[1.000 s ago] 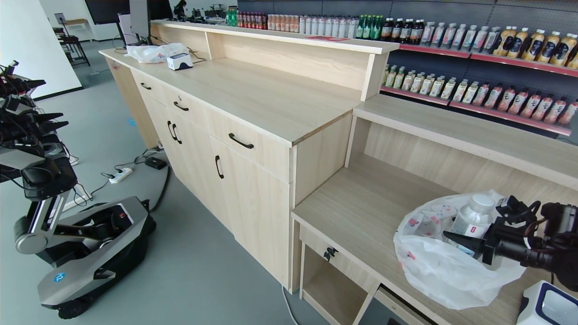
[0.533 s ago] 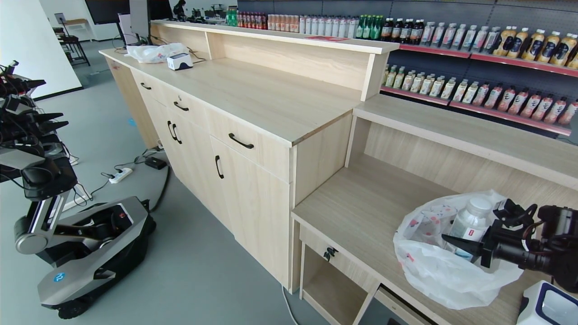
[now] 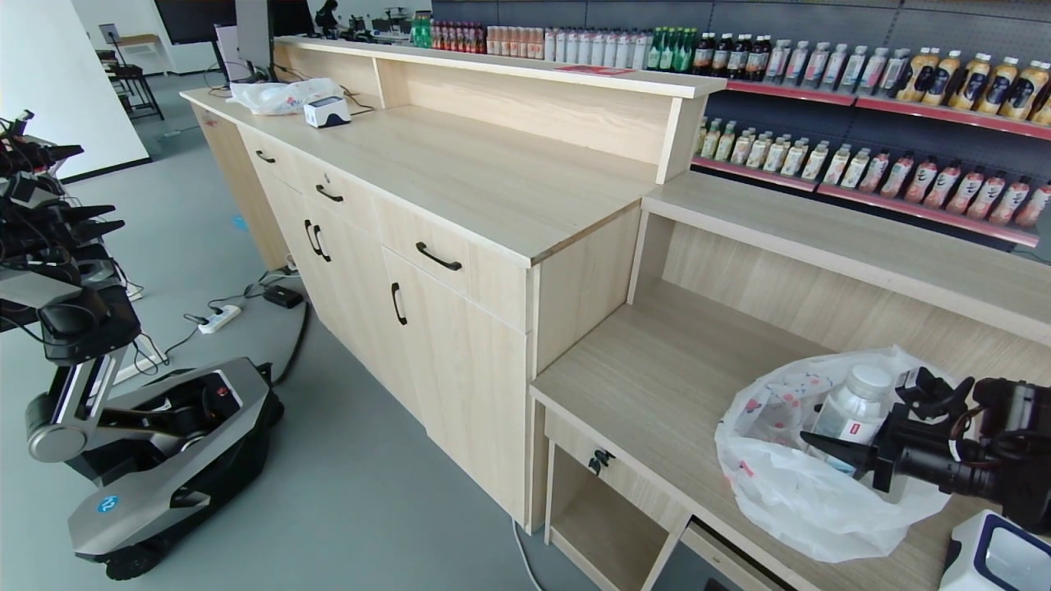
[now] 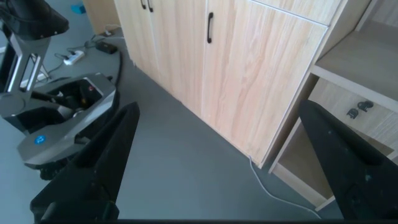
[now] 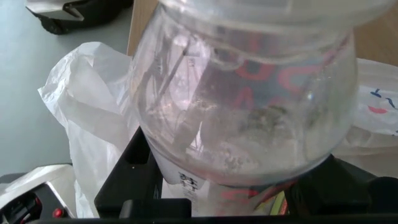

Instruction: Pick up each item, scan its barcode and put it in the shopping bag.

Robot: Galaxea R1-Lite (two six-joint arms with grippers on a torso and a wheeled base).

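- Bottle (image 3: 847, 404), where is it?
- Near right, on the low counter (image 3: 657, 377). It is a clear plastic bottle with a white cap, sitting in the mouth of the shopping bag (image 3: 788, 484), cap up and tilted a bit.
- Held or let go?
- Held. The right gripper (image 3: 866, 414) has its jaws pinching the bottle body, one finger on each side. In the right wrist view the bottle (image 5: 249, 93) is right against the camera, with the white bag (image 5: 87, 112) bunched beside and below it.
- And the left gripper (image 4: 219, 124)?
- Jaws spread wide with nothing between them, hanging over the grey floor by the cabinet doors. No part in this step.
- Scanner?
- Scanner (image 3: 993, 558) is at the near right corner, just beside the bag. The bottle is over the bag and not at the scanner, so I judge the scan step done for this item.
- Progress?
- Late in this item's cycle, I'd say: picked and brought to the bag, release not yet done. What's left is to open the jaws and pull the arm clear without dragging the thin plastic.
- More items?
- I can't tell if anything else lies in the bag; its folds hide the inside.
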